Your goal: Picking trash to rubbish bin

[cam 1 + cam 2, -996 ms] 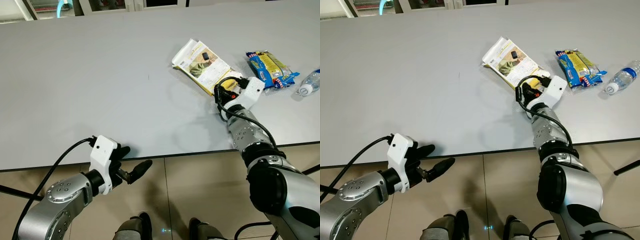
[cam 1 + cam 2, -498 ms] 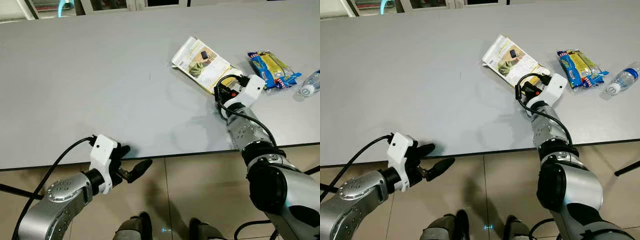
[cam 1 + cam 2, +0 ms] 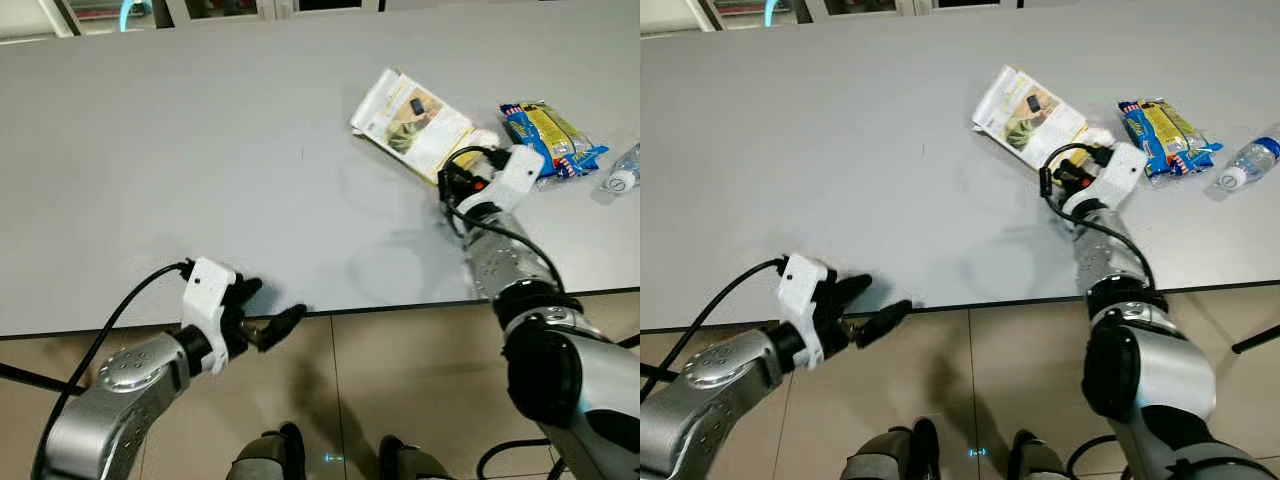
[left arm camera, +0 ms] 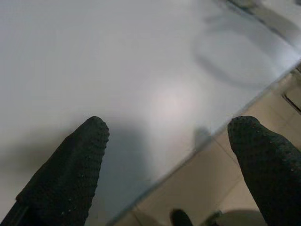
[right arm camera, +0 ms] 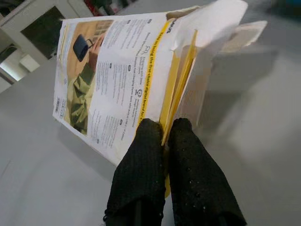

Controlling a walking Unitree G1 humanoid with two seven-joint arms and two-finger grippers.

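My right gripper (image 5: 162, 136) pinches the near edge of the flat white-and-yellow printed paper packet (image 3: 415, 123), which lies on the grey table (image 3: 180, 160) at about one o'clock. My left gripper (image 3: 262, 315) hangs at the table's near edge, around seven o'clock, fingers (image 4: 70, 169) spread.

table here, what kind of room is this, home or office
Hard to say; it looks more like an office or meeting room. A large plain grey table stands on a tiled floor, with cabinet fronts behind it. Only litter lies on it: a leaflet, a wrapper, a plastic bottle.
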